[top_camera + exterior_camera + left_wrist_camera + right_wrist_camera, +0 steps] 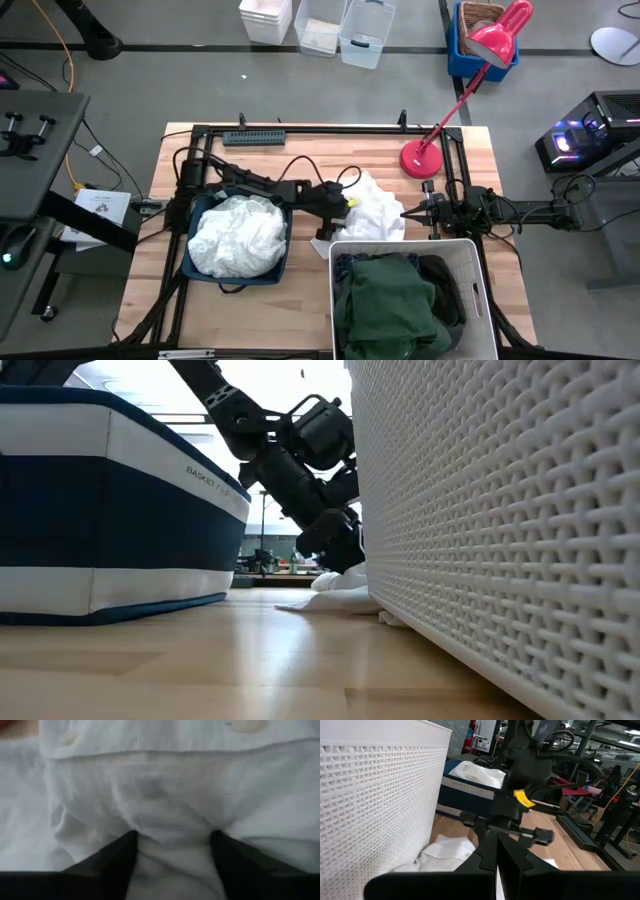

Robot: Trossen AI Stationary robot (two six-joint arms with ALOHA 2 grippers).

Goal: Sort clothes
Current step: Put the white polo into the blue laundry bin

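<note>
On the left of the pale wooden desk (150, 260) stands the navy fabric bin with white bands (196, 268), heaped with crumpled white cloth (238, 238). Just right of it, the left tool (352, 203) reaches onto a loose, wrinkled white garment (378, 215) lying on the desk behind the white bin; its two dark fingers (112, 857) are spread partway, with a soft fold of that cloth bunched between them. The white perforated plastic bin (475, 275) holds a dark green hoodie (385, 305) and a dark grey jacket (445, 290), rumpled together. The right tool (408, 213) hovers at the white garment's right edge, fingers pressed together, gripping nothing.
</note>
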